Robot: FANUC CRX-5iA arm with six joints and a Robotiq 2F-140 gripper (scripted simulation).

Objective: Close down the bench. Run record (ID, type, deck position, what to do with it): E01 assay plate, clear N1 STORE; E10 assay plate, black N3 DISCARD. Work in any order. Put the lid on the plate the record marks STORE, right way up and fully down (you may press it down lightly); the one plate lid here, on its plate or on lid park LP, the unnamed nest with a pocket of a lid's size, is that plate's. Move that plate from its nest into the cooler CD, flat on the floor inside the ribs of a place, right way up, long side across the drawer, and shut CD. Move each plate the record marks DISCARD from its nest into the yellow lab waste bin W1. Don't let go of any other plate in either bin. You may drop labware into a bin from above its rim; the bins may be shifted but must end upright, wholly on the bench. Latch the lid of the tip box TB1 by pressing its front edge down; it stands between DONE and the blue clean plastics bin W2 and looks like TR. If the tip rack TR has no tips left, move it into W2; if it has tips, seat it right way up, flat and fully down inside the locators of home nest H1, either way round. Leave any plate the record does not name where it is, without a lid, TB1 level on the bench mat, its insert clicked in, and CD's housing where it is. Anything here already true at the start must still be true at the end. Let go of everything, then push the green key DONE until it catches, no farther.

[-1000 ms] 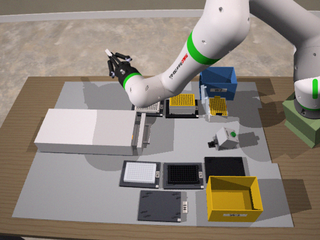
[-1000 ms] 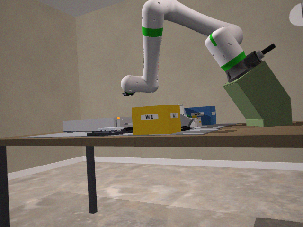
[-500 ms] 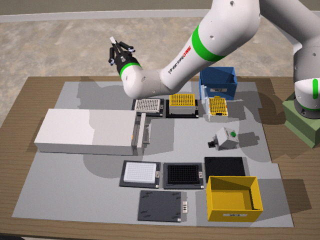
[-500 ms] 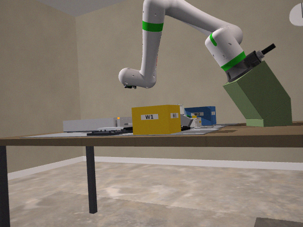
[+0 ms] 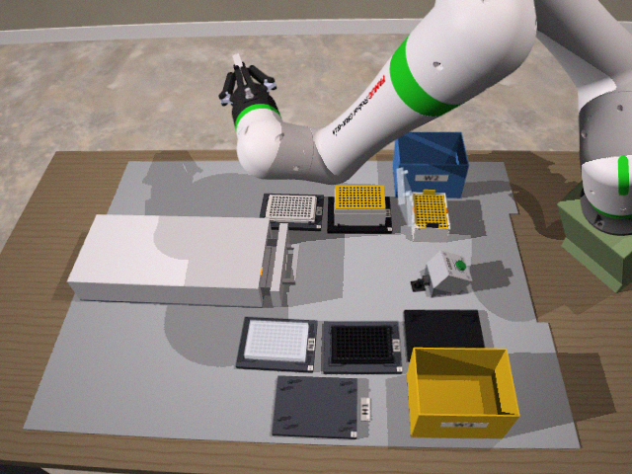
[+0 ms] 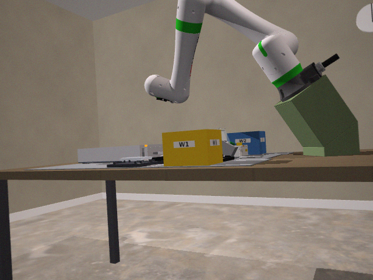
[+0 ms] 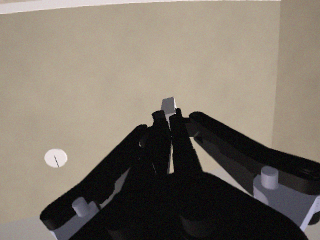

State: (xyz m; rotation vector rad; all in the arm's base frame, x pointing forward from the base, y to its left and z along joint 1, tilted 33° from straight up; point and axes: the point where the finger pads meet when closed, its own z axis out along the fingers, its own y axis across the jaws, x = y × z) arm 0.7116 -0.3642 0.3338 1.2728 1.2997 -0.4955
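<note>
My gripper [image 5: 239, 65] is shut and empty. It is high above the back left of the mat and points away from the bench. In the wrist view the fingertips [image 7: 169, 111] touch, with only the wall behind them. The clear plate [image 5: 276, 341] sits in its nest at the front. The black plate [image 5: 361, 344] sits in the nest to its right. The yellow bin W1 [image 5: 461, 392] stands at the front right. The cooler CD [image 5: 168, 257] lies at the left with its drawer [image 5: 280, 260] a little open. The tip rack [image 5: 358, 203] shows yellow tips. TB1 [image 5: 430, 211] has its lid raised.
The blue bin W2 [image 5: 431, 163] stands behind TB1. The green DONE key [image 5: 460, 265] sits on a tilted grey box. The empty nest H1 [image 5: 316, 406] lies at the front, and an empty black pocket nest [image 5: 442, 329] lies behind W1. Another pale plate [image 5: 290, 207] sits left of the tip rack.
</note>
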